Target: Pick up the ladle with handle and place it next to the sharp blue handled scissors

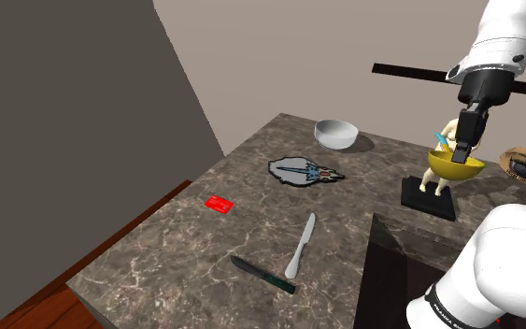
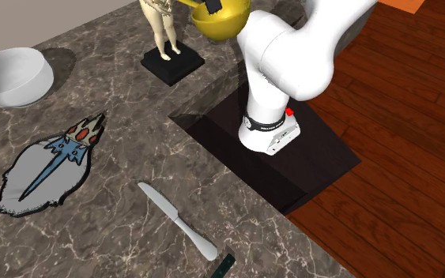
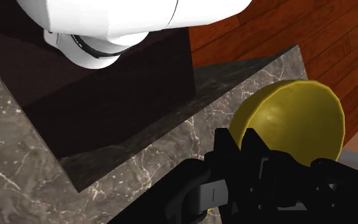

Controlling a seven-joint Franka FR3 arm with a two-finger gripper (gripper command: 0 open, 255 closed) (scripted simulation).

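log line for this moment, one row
hand: shut on yellow ladle | ladle: raised off counter, beside figurine | placement: not yet done

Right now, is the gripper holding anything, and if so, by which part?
Yes. The gripper clasps the yellow ladle at the rim of its bowl, close to where the blue handle joins. The exact contact is hidden.

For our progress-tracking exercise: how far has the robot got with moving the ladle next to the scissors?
Done: the gripper is shut on the yellow ladle, raised off the counter by the figurine. In hand: the carry. Left: crossing toward the shoulder view's right to the blue-handled scissors and setting the ladle beside them.
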